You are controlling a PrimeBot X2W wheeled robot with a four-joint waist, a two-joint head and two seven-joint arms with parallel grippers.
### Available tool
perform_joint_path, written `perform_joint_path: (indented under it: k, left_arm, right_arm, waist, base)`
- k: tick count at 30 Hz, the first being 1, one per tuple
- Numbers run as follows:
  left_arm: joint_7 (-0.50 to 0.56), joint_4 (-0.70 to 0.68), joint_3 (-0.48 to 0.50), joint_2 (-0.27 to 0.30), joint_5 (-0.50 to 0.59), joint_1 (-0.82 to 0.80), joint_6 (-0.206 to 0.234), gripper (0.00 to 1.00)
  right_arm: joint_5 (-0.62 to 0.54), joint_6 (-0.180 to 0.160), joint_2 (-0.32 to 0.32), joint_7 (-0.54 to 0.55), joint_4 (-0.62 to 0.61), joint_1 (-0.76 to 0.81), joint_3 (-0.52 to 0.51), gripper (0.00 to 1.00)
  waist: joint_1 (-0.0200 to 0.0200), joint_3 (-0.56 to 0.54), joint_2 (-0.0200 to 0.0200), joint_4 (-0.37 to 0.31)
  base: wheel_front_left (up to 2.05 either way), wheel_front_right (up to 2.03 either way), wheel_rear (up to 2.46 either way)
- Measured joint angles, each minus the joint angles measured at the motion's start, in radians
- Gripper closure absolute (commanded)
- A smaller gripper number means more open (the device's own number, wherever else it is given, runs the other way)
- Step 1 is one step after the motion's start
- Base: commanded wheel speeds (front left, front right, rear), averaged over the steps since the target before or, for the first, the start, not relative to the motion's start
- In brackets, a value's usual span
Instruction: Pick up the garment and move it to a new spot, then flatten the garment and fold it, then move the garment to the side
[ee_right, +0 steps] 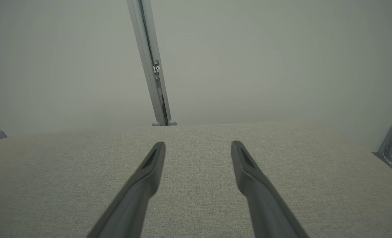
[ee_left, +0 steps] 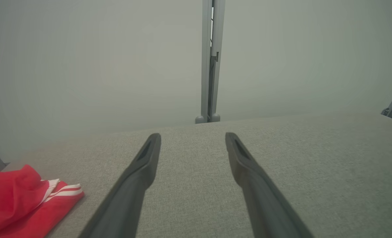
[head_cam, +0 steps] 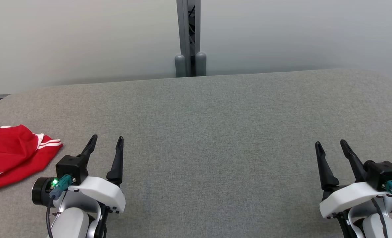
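Garment at the left edge, both grippers empty

Red garment (head_cam: 14,152), white-striped, lies rumpled on the grey woven table (head_cam: 215,125), just left of the left gripper (head_cam: 107,137), whose fingers stand apart on nothing. Right gripper (head_cam: 330,143), likewise spread and empty, is well apart. Pick-up looks pending: pinch a raised fold, not flat cloth, since the soft fabric will likely sag and drag.

Soft, even light covers the grey surface (head_cam: 215,132), shadows faint. The head view is sharp; wrist views are hazy, fingers (ee_left: 130,195) blurring toward the bottom edge.
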Motion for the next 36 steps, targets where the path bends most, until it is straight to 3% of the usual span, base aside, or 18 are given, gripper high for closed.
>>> perform_joint_path:
  k: [22,36]
  left_arm:
    - [0.000,0.007,-0.015,0.003,0.023,0.000,0.018,0.00]
    - [0.003,0.007,-0.026,0.004,0.010,-0.003,0.023,0.00]
  right_arm:
    - [-0.028,0.000,0.009,-0.027,0.039,-0.014,0.010,0.00]
    - [-0.030,0.000,0.003,-0.032,0.040,-0.014,-0.009,0.00]
  waist:
    - [0.0001,0.009,0.0000,0.001]
    - [0.0000,0.009,0.0000,0.053]
  base:
    - [0.00,0.00,0.00]
    - [0.00,0.00,0.00]
